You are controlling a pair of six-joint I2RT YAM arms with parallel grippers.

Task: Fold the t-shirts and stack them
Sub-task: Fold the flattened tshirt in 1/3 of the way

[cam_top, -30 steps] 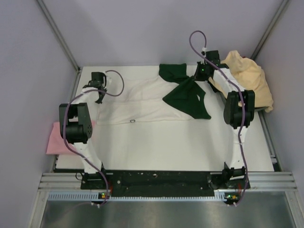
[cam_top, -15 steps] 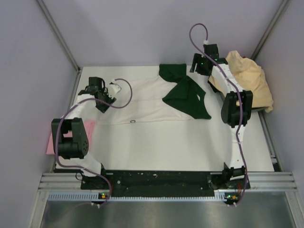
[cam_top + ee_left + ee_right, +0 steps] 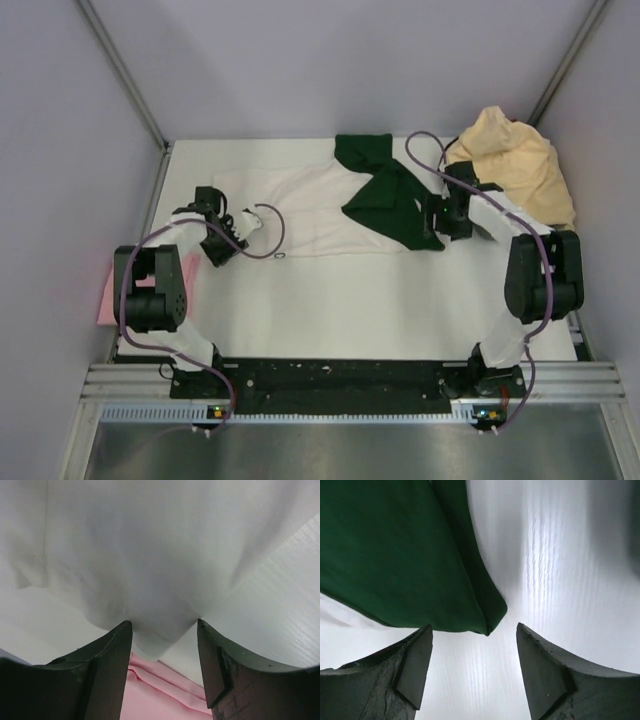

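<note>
A white t-shirt (image 3: 295, 205) lies spread flat across the back of the table, with dark green cloth (image 3: 390, 195) folded over its right part. My left gripper (image 3: 213, 250) is at the shirt's near left corner and stands open. In the left wrist view that gripper (image 3: 162, 630) has the white cloth (image 3: 150, 555) hanging down to its fingertips, ungripped, and the pink t-shirt (image 3: 165, 690) shows below. My right gripper (image 3: 438, 230) is open by the green cloth's near right corner. The right wrist view shows this gripper (image 3: 474, 630) just short of the green corner (image 3: 395, 555).
A pale yellow-tan t-shirt (image 3: 515, 165) is heaped at the back right corner. The pink t-shirt (image 3: 108, 295) lies on the table's left edge behind my left arm. Grey walls close in the table (image 3: 350, 300) on three sides.
Both grippers have opened and let the cloth go. Both arms pulled back from the far side toward the near edge of the shirt, the right one ending at the green corner.
</note>
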